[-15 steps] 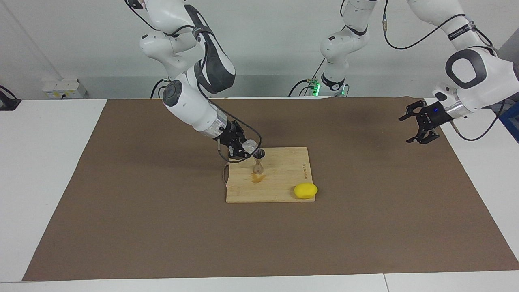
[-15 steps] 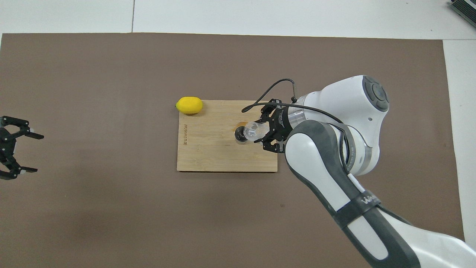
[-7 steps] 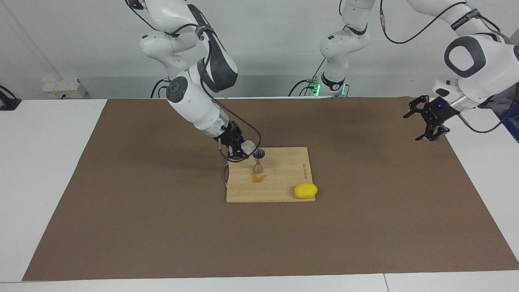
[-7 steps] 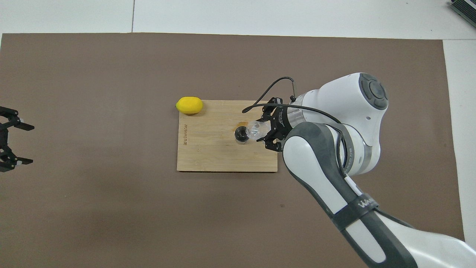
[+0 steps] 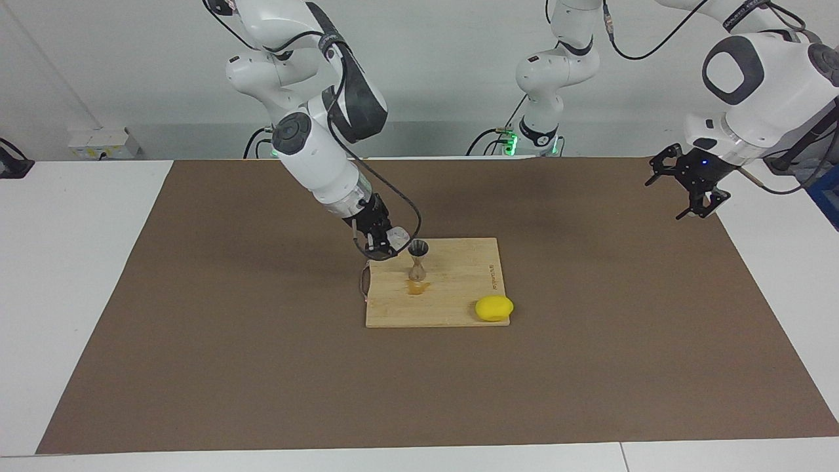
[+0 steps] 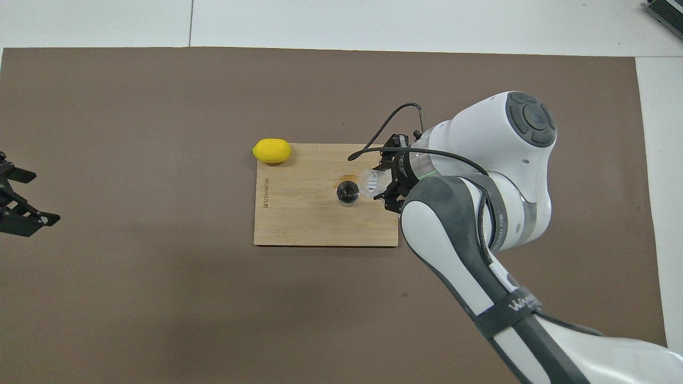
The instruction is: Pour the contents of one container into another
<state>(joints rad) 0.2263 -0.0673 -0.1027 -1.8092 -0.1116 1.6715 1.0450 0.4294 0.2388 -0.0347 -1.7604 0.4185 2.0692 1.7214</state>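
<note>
The small clear glass cup [image 5: 398,236] is held tilted in my right gripper [image 5: 388,245], just beside the rim of the jigger on the side toward the right arm's end of the table. In the overhead view the cup [image 6: 369,182] lies next to the jigger [image 6: 347,192], clear of its mouth. The metal hourglass jigger [image 5: 418,259] stands upright on the wooden cutting board [image 5: 459,298]. My right gripper [image 6: 383,184] is shut on the cup. My left gripper [image 5: 687,190] is open and empty, raised over the mat's edge at the left arm's end [image 6: 18,198].
A yellow lemon [image 5: 494,308] lies at the board's corner, farther from the robots than the jigger [image 6: 272,150]. An orange-brown wet patch [image 5: 415,288] marks the board by the jigger's foot. A brown mat [image 5: 590,367] covers the table.
My right gripper has drawn the cup back from over the jigger's mouth toward the right arm's end. My left gripper has risen and pulled back toward the mat's edge.
</note>
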